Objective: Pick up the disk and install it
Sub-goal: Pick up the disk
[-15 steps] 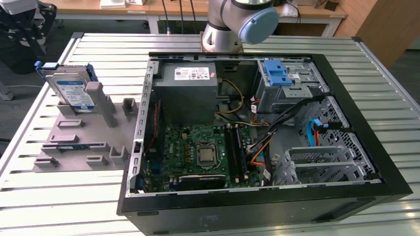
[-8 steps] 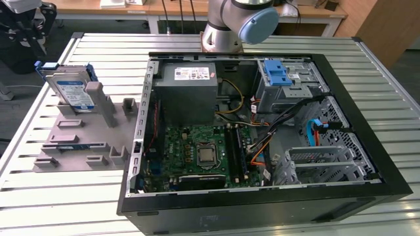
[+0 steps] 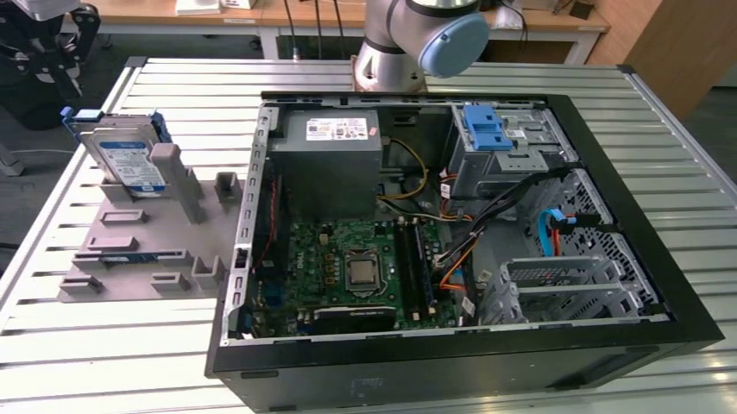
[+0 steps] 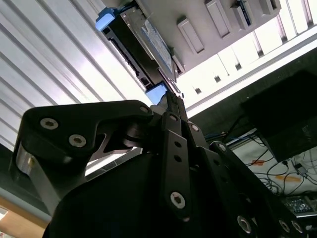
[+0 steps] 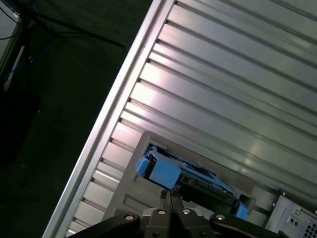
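Gripper (image 5: 168,194) clenched on nothing, hanging close by the disk (image 3: 124,155) in its stand
The disk stands on edge in the grey fixture (image 3: 138,250) on the slatted table (image 3: 116,362), to the exterior view's left of the open computer case (image 3: 645,341). In both wrist views the fingertips (image 4: 171,106) are pressed together with nothing between them, close to the blue carrier frame (image 5: 158,171) at the disk's corner; whether they touch it I cannot tell. The case's blue latch (image 3: 486,129) lies well apart from the disk
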Robot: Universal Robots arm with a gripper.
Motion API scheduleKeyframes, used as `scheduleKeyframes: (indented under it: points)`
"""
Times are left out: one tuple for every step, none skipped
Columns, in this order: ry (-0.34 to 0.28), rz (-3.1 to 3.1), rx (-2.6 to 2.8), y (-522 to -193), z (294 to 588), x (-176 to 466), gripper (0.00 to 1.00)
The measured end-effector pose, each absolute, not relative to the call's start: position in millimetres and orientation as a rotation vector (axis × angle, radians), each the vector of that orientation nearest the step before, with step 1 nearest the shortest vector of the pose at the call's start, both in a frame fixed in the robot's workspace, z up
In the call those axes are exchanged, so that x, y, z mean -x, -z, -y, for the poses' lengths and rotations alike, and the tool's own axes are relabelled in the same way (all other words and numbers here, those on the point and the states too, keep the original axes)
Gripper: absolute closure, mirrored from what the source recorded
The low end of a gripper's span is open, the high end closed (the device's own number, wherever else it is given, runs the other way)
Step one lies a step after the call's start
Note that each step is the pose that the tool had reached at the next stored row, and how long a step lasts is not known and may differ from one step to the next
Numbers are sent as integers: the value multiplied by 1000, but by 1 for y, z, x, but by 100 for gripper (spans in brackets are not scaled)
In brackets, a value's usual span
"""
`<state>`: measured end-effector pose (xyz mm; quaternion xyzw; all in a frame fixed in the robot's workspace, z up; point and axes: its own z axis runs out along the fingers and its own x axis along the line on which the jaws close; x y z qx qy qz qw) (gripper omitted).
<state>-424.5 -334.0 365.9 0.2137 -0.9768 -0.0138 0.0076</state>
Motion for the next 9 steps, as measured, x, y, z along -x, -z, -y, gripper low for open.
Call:
scheduleKeyframes:
  points:
    - [43,3050,-683,-366,334,424,89]
    - [43,3047,-698,-366,334,424,89]
    - [43,3044,-712,-366,334,424,89]
    - [43,3040,-725,-366,334,424,89]
    - [43,3037,-739,-366,334,424,89]
    - [42,3033,-755,-366,334,424,89]
    - [42,3029,-769,-366,334,424,89]
    - [42,3026,-783,-366,334,424,89]
    - [42,3022,-797,-366,334,424,89]
